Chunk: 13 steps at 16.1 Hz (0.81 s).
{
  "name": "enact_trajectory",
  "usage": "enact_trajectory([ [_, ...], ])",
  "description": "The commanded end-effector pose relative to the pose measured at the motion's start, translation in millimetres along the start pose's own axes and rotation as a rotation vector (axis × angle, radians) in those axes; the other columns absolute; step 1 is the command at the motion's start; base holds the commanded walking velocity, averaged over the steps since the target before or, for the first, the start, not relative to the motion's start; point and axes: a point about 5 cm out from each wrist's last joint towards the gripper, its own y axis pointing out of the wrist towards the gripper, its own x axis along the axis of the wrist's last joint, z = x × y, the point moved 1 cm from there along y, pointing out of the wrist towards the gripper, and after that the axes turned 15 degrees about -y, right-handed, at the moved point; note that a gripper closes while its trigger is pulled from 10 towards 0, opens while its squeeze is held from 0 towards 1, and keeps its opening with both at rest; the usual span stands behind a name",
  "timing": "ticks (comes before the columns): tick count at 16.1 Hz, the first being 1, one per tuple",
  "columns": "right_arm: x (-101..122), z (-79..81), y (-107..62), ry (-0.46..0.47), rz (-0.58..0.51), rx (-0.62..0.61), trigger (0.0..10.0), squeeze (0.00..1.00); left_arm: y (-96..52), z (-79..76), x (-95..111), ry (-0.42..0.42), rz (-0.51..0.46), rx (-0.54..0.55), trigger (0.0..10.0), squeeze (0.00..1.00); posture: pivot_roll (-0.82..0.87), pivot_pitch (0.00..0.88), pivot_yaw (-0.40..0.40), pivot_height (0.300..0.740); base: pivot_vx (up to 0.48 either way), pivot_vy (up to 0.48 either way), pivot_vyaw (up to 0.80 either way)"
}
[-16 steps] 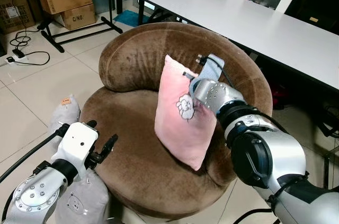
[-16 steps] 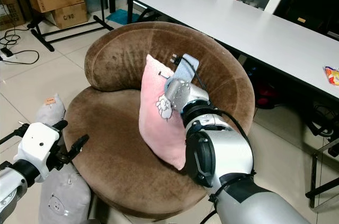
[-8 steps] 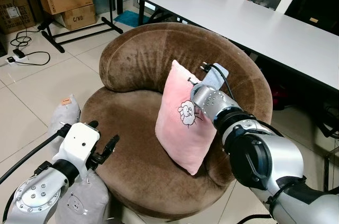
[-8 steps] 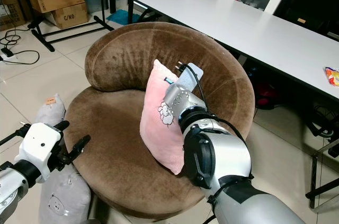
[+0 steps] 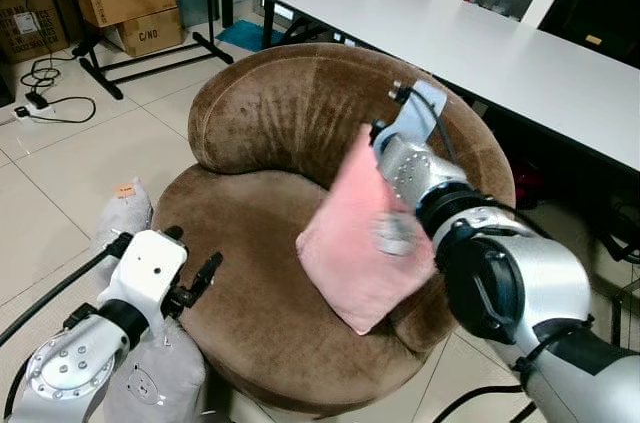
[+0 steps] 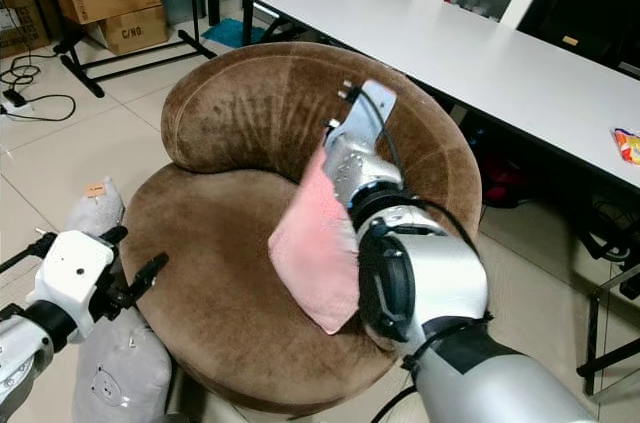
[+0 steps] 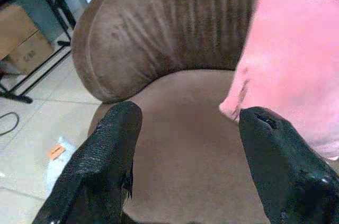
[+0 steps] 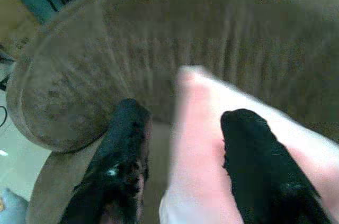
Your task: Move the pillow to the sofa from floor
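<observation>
Since a second ago the pink pillow (image 5: 362, 243) has toppled onto the sofa (image 5: 270, 123); my right gripper (image 8: 180, 144) spread (release step). Next: withdraw. Left gripper (image 7: 185, 139) spread, idle.

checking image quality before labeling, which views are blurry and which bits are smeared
Left eye view: the pink pillow is motion-smeared, while the brown sofa and white table stay sharp. Right wrist view: soft all over, pillow edge and the right end effector fingers blurred. Left wrist view: slightly soft, dark fingers of the left end effector lack detail.
</observation>
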Motion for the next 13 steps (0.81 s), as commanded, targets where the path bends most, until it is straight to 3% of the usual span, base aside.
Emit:
enact_trajectory([
  [1,11,-3.6,0.3,-0.045,-0.054,0.017,10.0,1.00,2.5,0.1,2,0.009,-0.014,0.011,10.0,0.00,0.08,0.000,-0.162,0.740,0.000,0.000,0.00],
  [3,14,-2.6,0.5,-0.139,-0.131,0.140,10.0,1.00,3.3,1.3,3,0.008,-0.022,0.027,10.0,0.00,0.08,0.000,-0.157,0.740,0.000,0.000,0.00],
  [4,12,-11.3,0.9,-0.241,-0.212,0.210,10.0,1.00,5.8,2.7,5,-0.009,-0.052,0.061,10.0,0.00,0.07,0.000,-0.151,0.740,0.000,0.000,0.00],
  [5,9,-14.4,1.0,-0.236,-0.222,0.231,10.0,0.78,6.7,2.8,5,-0.019,-0.065,0.073,10.0,0.00,0.06,0.000,-0.150,0.740,0.000,0.000,0.00],
  [6,5,-18.3,0.0,-0.210,-0.239,0.284,10.0,0.00,8.3,2.9,6,-0.037,-0.084,0.098,10.0,0.00,0.05,0.000,-0.148,0.740,0.000,0.000,0.00],
  [8,-4,-27.8,-7.3,-0.189,-0.283,0.345,10.0,0.00,11.3,2.6,6,-0.076,-0.112,0.154,10.0,0.00,0.04,0.000,-0.146,0.740,0.000,0.000,0.00],
  [10,-24,-36.7,-27.5,-0.283,-0.332,0.344,10.0,0.00,12.3,-0.5,6,-0.112,-0.134,0.190,10.0,0.00,0.03,0.000,-0.149,0.740,0.000,0.000,0.00],
  [12,-41,-40.4,-36.8,-0.323,-0.319,0.340,10.0,0.00,13.0,-1.5,4,-0.117,-0.137,0.202,10.0,0.00,0.02,0.000,-0.152,0.740,0.000,0.000,0.00],
  [13,-64,-48.2,-45.7,-0.322,-0.277,0.332,10.0,0.00,13.2,-0.9,2,-0.118,-0.139,0.224,10.0,0.00,0.02,0.000,-0.168,0.740,0.000,0.000,0.00],
])
